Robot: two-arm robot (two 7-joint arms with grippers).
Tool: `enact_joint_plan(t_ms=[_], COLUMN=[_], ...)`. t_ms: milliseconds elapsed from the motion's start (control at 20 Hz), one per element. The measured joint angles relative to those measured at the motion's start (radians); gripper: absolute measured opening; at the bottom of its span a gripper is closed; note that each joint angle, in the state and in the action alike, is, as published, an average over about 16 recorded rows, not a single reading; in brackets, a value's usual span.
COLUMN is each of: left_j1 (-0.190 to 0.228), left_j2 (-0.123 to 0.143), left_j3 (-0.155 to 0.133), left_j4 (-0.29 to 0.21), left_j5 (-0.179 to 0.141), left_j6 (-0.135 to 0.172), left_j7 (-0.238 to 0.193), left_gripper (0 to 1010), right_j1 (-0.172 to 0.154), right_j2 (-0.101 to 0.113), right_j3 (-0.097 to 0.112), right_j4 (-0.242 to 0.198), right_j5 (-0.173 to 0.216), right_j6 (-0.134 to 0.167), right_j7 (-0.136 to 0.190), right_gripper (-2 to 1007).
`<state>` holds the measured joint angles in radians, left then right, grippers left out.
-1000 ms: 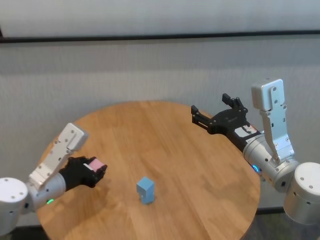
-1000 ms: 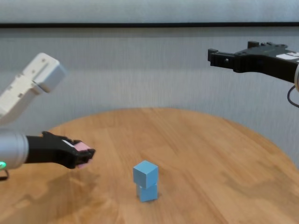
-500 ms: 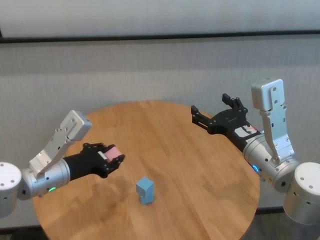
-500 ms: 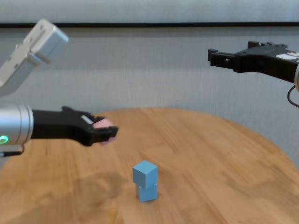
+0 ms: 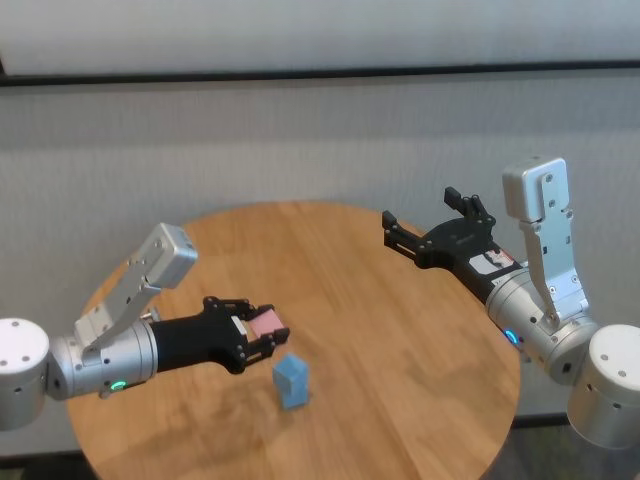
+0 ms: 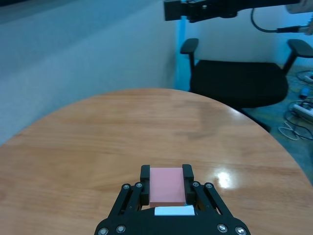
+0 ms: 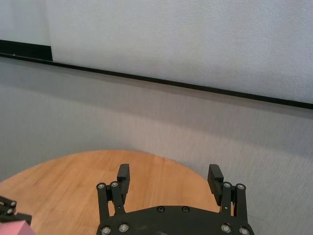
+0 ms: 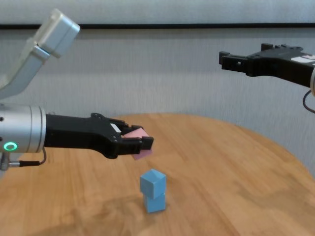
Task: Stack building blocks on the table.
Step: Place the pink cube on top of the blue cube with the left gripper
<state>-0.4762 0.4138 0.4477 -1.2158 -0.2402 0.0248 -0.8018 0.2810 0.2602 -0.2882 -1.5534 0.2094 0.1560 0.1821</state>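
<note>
While gripped: pink block (clear) above blue stack.

No readable text, label, brand, number or sign appears on anything in these views of the scene.

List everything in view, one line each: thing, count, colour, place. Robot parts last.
blue blocks: two, light blue, stacked one on the other on the table, near its front middle.
pink block: one, pale pink, held in the left gripper above the table, just left of the stack.
table: one, round, light brown wood, under both arms.
office chair: one, black, on the floor beyond the table.
left gripper: one, black, shut on the pink block, beside the stack.
right gripper: one, black, open, raised over the table's far right edge.
</note>
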Motion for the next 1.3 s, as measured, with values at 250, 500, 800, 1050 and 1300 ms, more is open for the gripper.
enact_joint_plan(t_ms=[250, 500, 800, 1050, 1300], left_j1=[-0.023, -0.052, -0.084, -0.103, -0.117], left_j2=[0.001, -0.004, -0.014, -0.019, -0.021], left_j3=[0.034, 0.067, 0.099, 0.12, 0.138], left_j4=[0.021, 0.05, 0.083, 0.103, 0.118], left_j5=[-0.017, -0.017, -0.016, -0.019, -0.023], left_j6=[-0.007, -0.014, -0.021, -0.021, -0.015], left_j7=[-0.051, -0.081, -0.102, -0.112, -0.116], left_gripper=[396, 396, 396, 396, 396], right_j1=[0.0, 0.0, 0.0, 0.0, 0.0], right_j2=[0.0, 0.0, 0.0, 0.0, 0.0], right_j3=[0.0, 0.0, 0.0, 0.0, 0.0], right_j4=[0.0, 0.0, 0.0, 0.0, 0.0], right_j5=[0.0, 0.0, 0.0, 0.0, 0.0], right_j6=[0.0, 0.0, 0.0, 0.0, 0.0], right_j7=[0.0, 0.0, 0.0, 0.0, 0.0], right_gripper=[1005, 1005, 1005, 1005, 1005])
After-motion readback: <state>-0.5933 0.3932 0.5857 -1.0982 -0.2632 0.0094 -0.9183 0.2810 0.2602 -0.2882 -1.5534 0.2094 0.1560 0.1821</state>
